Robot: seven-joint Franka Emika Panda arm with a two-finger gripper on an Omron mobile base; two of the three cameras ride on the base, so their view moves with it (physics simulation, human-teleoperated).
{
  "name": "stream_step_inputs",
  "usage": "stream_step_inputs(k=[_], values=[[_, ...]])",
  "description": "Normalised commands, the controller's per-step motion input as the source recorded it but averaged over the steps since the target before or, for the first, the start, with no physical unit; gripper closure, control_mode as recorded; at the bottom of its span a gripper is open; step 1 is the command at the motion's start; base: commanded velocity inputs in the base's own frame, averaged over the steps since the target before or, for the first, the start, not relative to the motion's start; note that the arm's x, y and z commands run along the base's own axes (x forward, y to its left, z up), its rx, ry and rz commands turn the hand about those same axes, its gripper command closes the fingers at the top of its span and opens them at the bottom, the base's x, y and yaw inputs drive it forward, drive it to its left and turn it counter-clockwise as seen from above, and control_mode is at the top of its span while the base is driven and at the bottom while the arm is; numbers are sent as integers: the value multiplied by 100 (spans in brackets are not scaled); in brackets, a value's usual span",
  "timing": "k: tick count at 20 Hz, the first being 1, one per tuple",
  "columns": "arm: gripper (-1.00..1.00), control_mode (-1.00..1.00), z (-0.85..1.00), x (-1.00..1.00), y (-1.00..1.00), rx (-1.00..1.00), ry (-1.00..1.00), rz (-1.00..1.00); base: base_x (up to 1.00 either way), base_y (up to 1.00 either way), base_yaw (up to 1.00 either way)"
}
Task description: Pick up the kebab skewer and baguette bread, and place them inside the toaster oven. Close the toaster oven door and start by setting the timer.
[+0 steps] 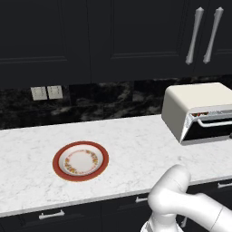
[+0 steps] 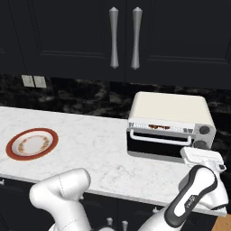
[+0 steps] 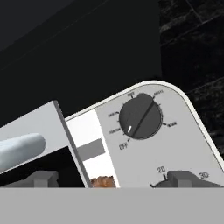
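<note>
The cream-white toaster oven (image 2: 169, 110) stands on the counter at the right. Its dark glass door (image 2: 158, 145) with the silver bar handle (image 2: 159, 137) is up, with a narrow slot along its top. Reddish-brown food (image 2: 158, 127) shows in that slot; I cannot tell the kebab skewer from the baguette bread there. My gripper (image 3: 113, 179) is open, its fingertips (image 3: 41, 177) wide apart, close in front of the oven's control panel. The upper knob (image 3: 140, 116) points near OFF. One fingertip sits over the lower dial between the marks 20 and 30.
A red-rimmed plate (image 1: 80, 161) with nothing on it lies on the white marble counter (image 1: 136, 145) to the left. Black wall cabinets with silver handles (image 2: 124, 38) hang above the oven. My white hand (image 2: 201, 157) hovers at the counter's front right by the oven.
</note>
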Motion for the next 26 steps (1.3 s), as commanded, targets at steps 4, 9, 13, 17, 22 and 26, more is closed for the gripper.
stream_step_inputs(k=[4, 9, 13, 17, 22, 26], values=[[-100, -100, -1, 39, 74, -2, -5, 12, 0, 0, 0], [-100, -100, 0, 27, 50, -1, -17, -1, 0, 0, 0], [-100, -100, 0, 29, 62, -4, -16, -13, 0, 0, 0], [-100, -100, 0, 40, 62, -2, -14, -12, 0, 0, 0], [-100, -100, 0, 49, 71, -4, -10, -15, 0, 0, 0], [-100, -100, 0, 46, 63, -4, -5, -21, 0, 0, 0]])
